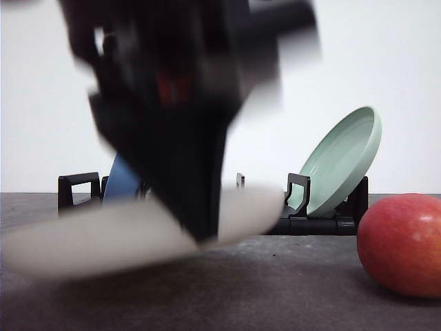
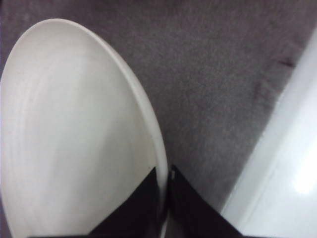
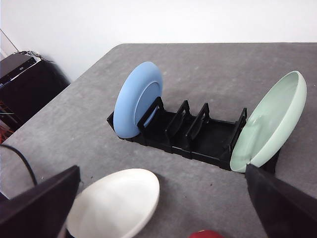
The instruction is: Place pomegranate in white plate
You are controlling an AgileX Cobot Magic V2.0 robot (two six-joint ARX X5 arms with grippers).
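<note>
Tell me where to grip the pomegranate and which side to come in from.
Grip the pomegranate across its widest middle, coming down from above. It is round and sits on the grey table with open space around it, so opposing fingers on its flanks should hold best. The open right gripper seems the likelier choice: the left gripper is shut on the white plate rim.

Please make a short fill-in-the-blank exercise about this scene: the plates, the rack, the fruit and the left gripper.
1. The left gripper has its jaws shut on the rim of the ____ plate.
2. The blue plate and the pale green plate stand at opposite ends of the black ____.
3. The pomegranate rests on the ____ table.
4. The right gripper has its jaws ____.

Missing words: white; rack; grey; open
</note>
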